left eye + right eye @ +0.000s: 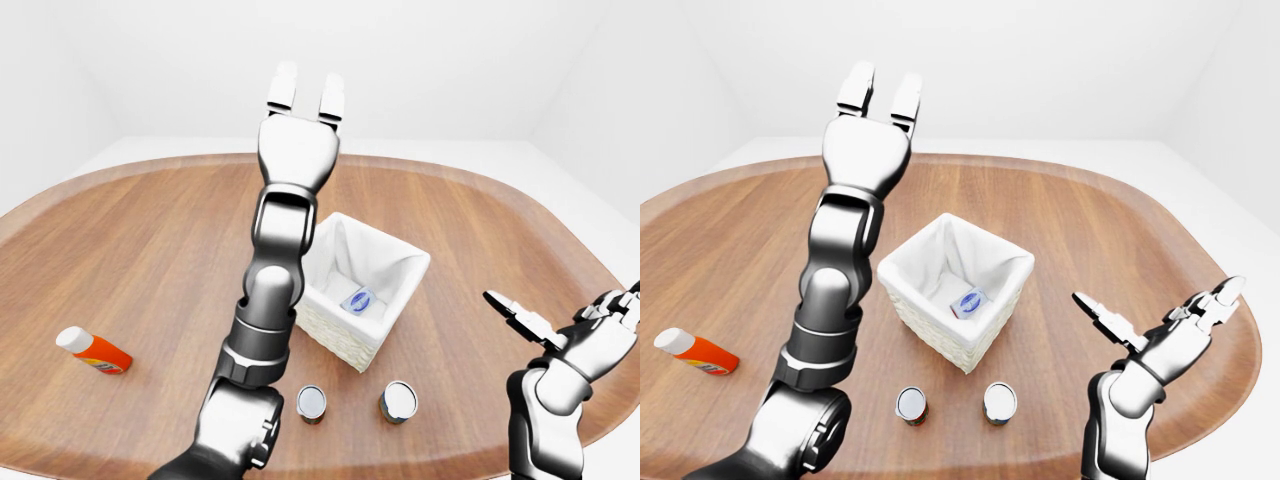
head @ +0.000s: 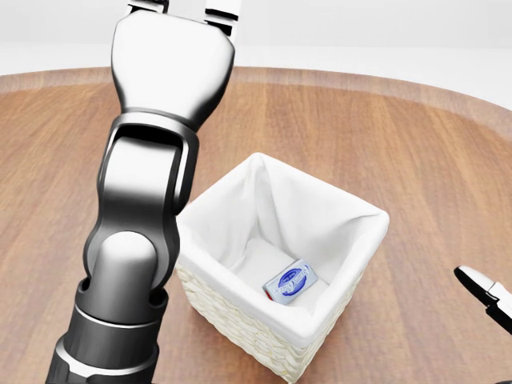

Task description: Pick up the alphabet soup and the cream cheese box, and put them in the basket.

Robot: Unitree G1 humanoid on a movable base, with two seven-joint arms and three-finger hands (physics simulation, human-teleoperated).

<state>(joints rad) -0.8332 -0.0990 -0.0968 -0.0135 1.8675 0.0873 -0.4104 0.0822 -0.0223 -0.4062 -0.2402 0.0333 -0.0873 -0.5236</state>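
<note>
Two upright metal cans [image 1: 912, 404] stand nearest on the wooden desk [image 1: 1090, 230]. Beyond them, the white-lined wicker basket [image 2: 344, 296] contains the blue cream cheese box [image 2: 290, 282]. Left hand [image 1: 878, 98] raised, fingers [image 1: 856, 88] straight, empty; right hand [image 1: 1160, 325] spread, empty.

I can count one big wooden table [image 1: 1120, 230]. On it sits one white basket [image 1: 1012, 272]. Inside the basket there is one small box, the cream cheese box [image 2: 290, 282]. Near the bottom of the right-eye view I count two cans, one can [image 1: 911, 405] on the left and another can [image 1: 999, 402] just to its right. I cannot tell which one is the soup. Far over on the left lies one orange bottle [image 1: 697, 352] with a white cap. I see two arms of mine, so two hands: my left hand [image 1: 878, 97] and my right hand [image 1: 1160, 320]
</note>
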